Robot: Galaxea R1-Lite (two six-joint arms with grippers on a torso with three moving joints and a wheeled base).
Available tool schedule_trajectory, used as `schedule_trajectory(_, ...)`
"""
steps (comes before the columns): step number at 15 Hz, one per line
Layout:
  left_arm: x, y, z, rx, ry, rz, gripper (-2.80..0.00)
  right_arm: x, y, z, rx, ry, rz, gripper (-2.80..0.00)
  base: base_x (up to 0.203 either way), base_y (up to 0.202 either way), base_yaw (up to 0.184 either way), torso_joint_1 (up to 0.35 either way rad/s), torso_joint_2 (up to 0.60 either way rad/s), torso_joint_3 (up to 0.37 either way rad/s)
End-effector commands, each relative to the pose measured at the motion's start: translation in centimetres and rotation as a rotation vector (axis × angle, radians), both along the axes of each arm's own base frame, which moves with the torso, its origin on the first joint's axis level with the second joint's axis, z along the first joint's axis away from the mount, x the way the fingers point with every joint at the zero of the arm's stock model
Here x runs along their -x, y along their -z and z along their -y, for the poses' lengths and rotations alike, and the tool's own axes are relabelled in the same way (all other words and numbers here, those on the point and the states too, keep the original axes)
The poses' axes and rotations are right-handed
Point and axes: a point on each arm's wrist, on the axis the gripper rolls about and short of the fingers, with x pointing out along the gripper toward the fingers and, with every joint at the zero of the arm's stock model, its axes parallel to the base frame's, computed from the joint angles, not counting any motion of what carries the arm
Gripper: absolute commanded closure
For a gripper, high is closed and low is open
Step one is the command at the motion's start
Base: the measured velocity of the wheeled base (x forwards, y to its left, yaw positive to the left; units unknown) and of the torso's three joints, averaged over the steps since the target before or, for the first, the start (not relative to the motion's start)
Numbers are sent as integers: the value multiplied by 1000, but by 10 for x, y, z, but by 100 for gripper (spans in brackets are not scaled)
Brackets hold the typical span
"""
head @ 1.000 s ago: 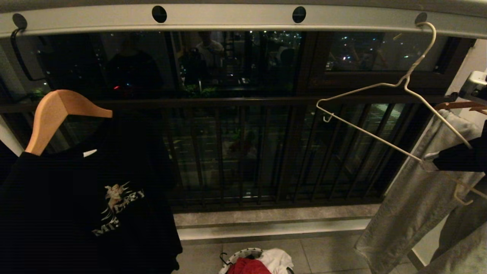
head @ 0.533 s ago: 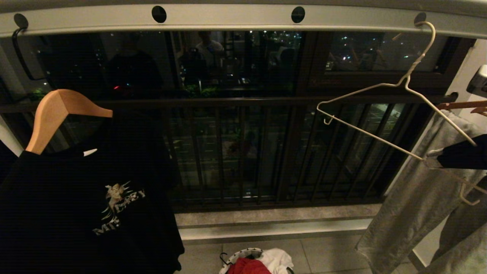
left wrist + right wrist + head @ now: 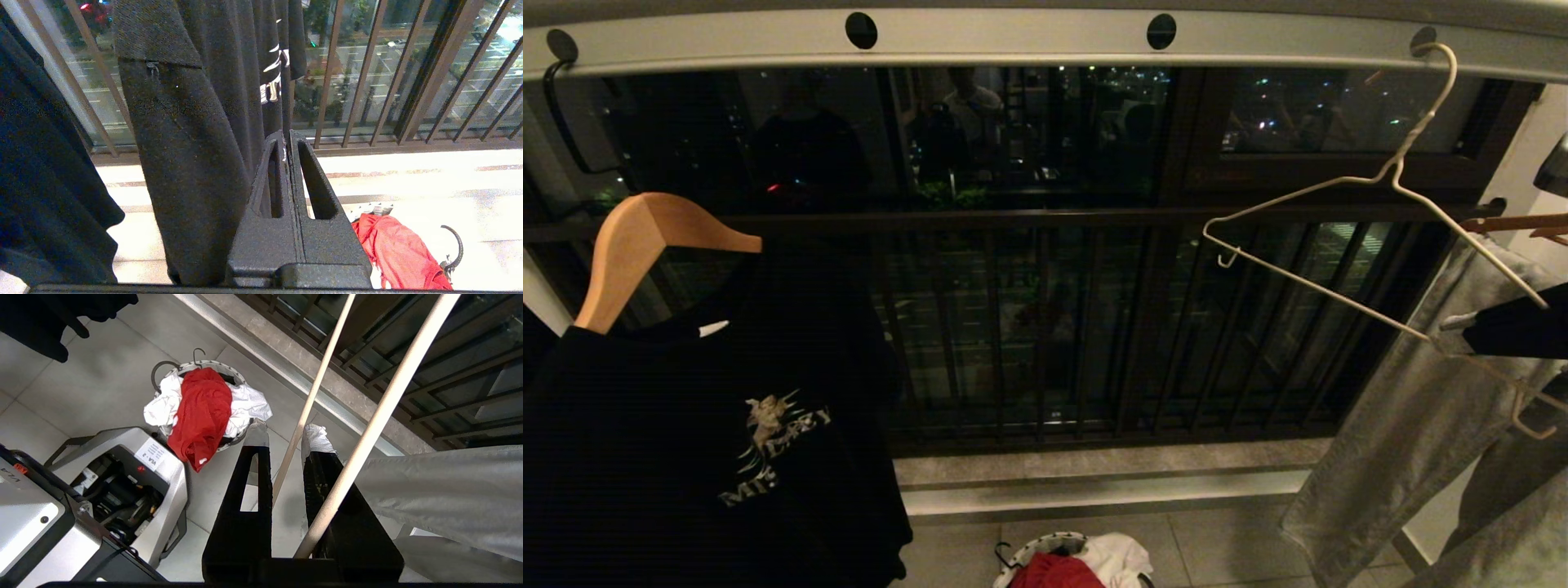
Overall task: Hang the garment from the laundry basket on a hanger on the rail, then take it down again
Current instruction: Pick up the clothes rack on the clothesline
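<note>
The cream wire hanger (image 3: 1339, 245) hangs tilted from a hole at the right end of the rail (image 3: 1013, 41). My right gripper (image 3: 1458, 331) is at its lower right end. In the right wrist view that gripper (image 3: 284, 435) is closed on the hanger, with the hanger's lower wire (image 3: 294, 449) running between its taped fingers and the other wire crossing over one finger. The red garment (image 3: 202, 412) lies on top of the laundry basket (image 3: 192, 366) on the floor, low in the head view (image 3: 1054, 572). My left gripper (image 3: 287, 139) is shut and empty beside dark hanging cloth.
A black T-shirt (image 3: 686, 441) hangs on a wooden hanger (image 3: 637, 245) at the left. Grey trousers (image 3: 1405, 441) hang at the right, close to my right arm. A white shirt (image 3: 249, 404) lies in the basket under the red one. My base (image 3: 102, 477) stands next to the basket.
My right gripper has edged slightly up and to the right, and the hanger's lower end has followed it. The basket and the left gripper have stayed still.
</note>
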Motion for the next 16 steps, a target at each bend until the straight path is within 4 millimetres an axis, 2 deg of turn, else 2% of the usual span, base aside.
schedule_trajectory(1,0,0,0,0,0,-1,0,2,1,0,0,-5,-5,0,0,0,0,0,0,0)
schedule_trajectory(7,0,0,0,0,0,-1,0,-1,0,0,-1,-7,36,0,0,0,0,0,0,0)
schedule_trajectory(12,0,0,0,0,1,-1,0,-7,6,0,2,-9,77,0,0,0,0,0,0,0)
schedule_trajectory(16,0,0,0,0,0,-1,0,2,10,-1,-3,-8,75,0,0,0,0,0,0,0)
